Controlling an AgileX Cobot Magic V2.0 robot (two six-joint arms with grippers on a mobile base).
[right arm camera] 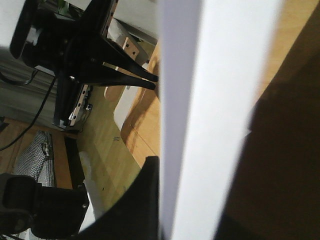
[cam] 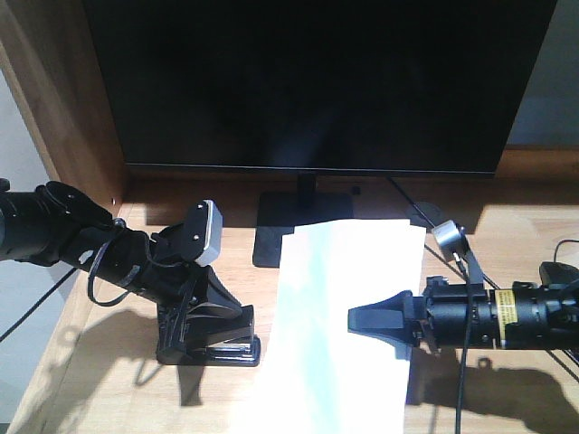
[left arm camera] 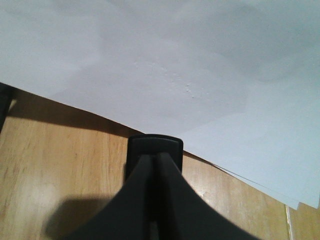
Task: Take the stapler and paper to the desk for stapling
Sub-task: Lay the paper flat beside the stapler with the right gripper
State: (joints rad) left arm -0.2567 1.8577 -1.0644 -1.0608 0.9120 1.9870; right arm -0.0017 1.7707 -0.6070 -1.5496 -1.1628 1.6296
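Presently both task items are found on the worktop (cam: pixel 90 389), in front of the monitor (cam: pixel 317 81). The paper (cam: pixel 348 289) is laid from below the monitor's middle toward the near edge. The stapler (cam: pixel 213 351) is seen in front of the monitor's left end, just beside the sheet's left edge and apparently not yet over it.

Left pincer (cam: pixel 240 310): the fingers are drawn together and laid over the stapler's top. Whether the stapler is pinched or only pressed cannot be told. In the left wrist view a black end is seen just past the closed tips, with the sheet's edge close beyond it.

Right pincer (cam: pixel 357 318): it is extended in from the monitor's right side and is judged clamped on the sheet's right margin. In the right wrist view the sheet is seen edge-on against one jaw; the other jaw is hidden behind it.

The step in hand is judged to be bringing the sheet's edge and the stapler's mouth together. To be done well, the sheet should be held flat and taut, the margin fed squarely into the mouth, and the stapler steadied against skidding on the smooth wood. Pressure is best applied only once the edge is seated, since a curled margin may be creased or missed.
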